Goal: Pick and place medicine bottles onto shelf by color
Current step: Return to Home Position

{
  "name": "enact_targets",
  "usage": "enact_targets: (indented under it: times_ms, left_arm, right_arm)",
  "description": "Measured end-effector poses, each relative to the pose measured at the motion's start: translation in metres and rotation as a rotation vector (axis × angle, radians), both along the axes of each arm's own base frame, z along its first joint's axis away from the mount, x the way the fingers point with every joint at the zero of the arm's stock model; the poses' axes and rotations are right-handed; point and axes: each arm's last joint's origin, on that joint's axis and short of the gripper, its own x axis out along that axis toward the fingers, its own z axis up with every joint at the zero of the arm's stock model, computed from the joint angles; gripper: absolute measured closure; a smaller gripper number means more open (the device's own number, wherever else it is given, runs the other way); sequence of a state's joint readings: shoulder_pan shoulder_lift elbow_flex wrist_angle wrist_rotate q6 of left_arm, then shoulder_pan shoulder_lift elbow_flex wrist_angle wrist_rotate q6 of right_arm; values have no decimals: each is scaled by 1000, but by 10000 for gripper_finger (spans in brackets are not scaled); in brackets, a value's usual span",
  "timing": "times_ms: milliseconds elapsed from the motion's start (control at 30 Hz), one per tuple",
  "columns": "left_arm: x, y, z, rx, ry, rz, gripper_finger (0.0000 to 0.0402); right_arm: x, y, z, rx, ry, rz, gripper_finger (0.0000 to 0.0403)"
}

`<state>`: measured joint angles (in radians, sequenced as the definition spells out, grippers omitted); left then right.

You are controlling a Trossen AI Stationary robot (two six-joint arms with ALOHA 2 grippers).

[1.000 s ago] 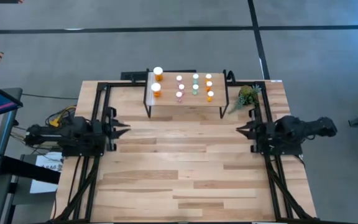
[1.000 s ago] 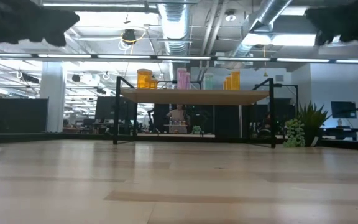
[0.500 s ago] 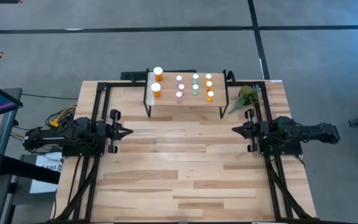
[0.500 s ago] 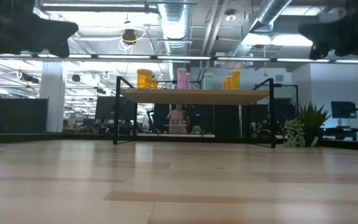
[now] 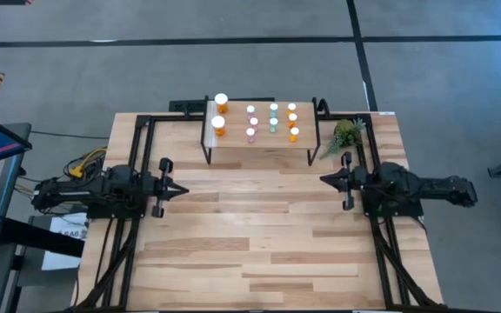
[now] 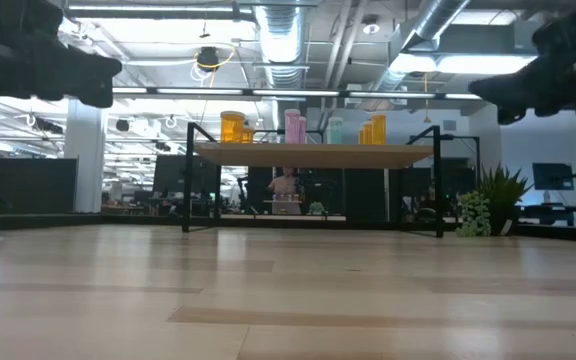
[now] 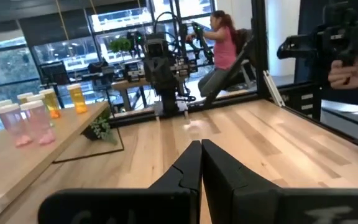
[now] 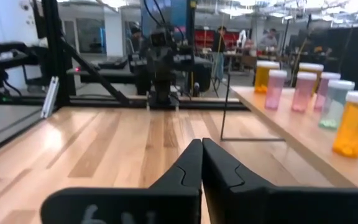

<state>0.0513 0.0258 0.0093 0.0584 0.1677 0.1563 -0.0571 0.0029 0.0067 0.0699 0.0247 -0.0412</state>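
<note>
While both arms hang above the counter (image 5: 259,235), the shelf (image 5: 237,141) stands at the counter's twelve o'clock edge, seen from overhead. The medicine bottles (image 5: 218,126) stand upright on the shelf, grouped by colour: two larger orange ones toward nine o'clock, then pink, then pale green, then small orange toward three o'clock. There are perhaps ten, though the caps are small. The left pincer (image 5: 181,188) sits at nine o'clock, fingers pressed together, holding nothing. The right pincer (image 5: 323,180) sits at three o'clock, likewise closed and empty, its tips pointing toward the left one. A small green plant (image 5: 346,135) stands just beside the shelf, at two o'clock.
</note>
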Motion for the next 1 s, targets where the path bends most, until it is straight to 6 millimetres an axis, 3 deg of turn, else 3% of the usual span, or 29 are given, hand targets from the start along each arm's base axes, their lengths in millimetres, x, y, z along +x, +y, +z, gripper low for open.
enact_targets:
  times_ms: [167, 433, 1000]
  left_arm:
    - [0, 1, 0, 3, 2, 26, 401]
    - [0, 6, -3, 12, 26, 209, 401]
    - [0, 6, -3, 0, 27, 209, 401]
  right_arm:
    - [0, -1, -3, 1, 31, -6, 371]
    - [0, -1, -3, 1, 34, -6, 368]
    - [0, -1, -4, -1, 34, -6, 368]
